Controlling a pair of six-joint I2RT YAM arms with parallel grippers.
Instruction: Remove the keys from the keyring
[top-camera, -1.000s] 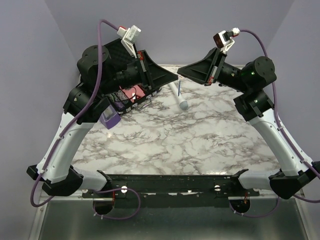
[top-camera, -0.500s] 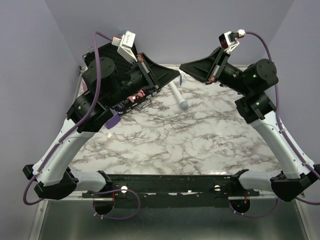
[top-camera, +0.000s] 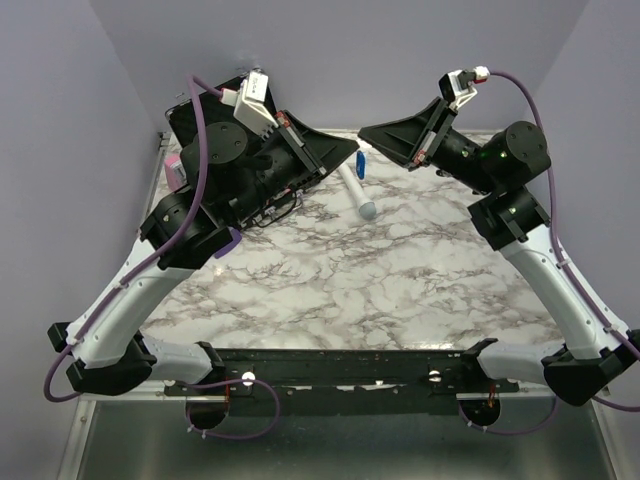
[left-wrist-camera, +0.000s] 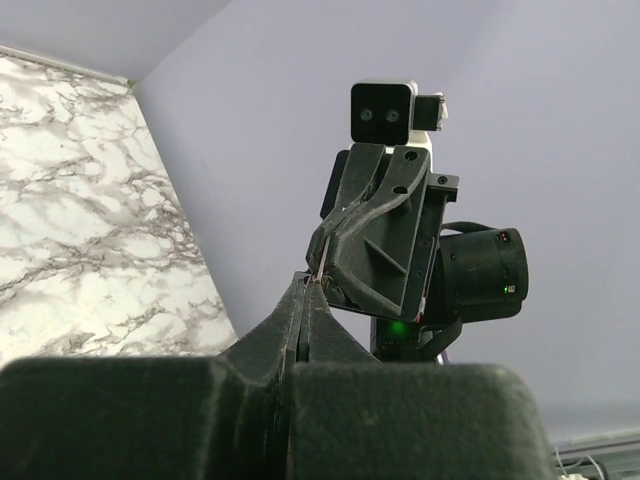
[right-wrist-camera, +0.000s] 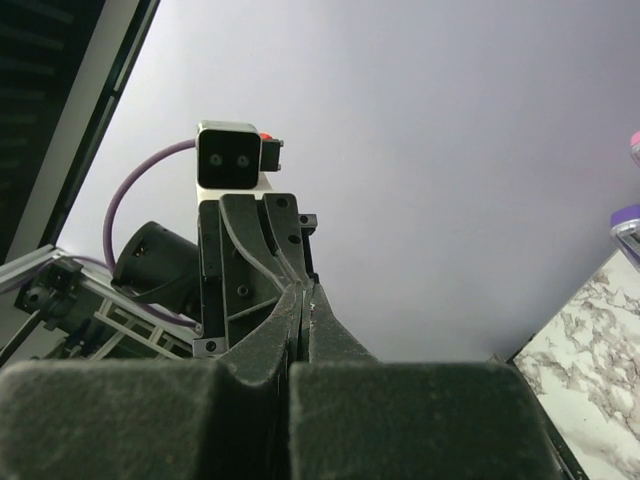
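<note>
Blue oval keyring (top-camera: 361, 165) hung over the white plastic wand's (top-camera: 357, 192) far end, beneath your left gripper (top-camera: 352, 150) and right gripper (top-camera: 365, 133), which met tip to tip. Each wrist view showed fingers (left-wrist-camera: 272, 335) pressed together, and you couldn't tell what they pinched. Draw apart slowly, without twisting.

Both arms raised, left claw (top-camera: 352, 150) and right claw (top-camera: 363, 133) closed, tips close together.

Right tool (right-wrist-camera: 298, 325) closed, tip against left tool (right-wrist-camera: 287, 268); marble table (right-wrist-camera: 590, 335) lower right.
</note>
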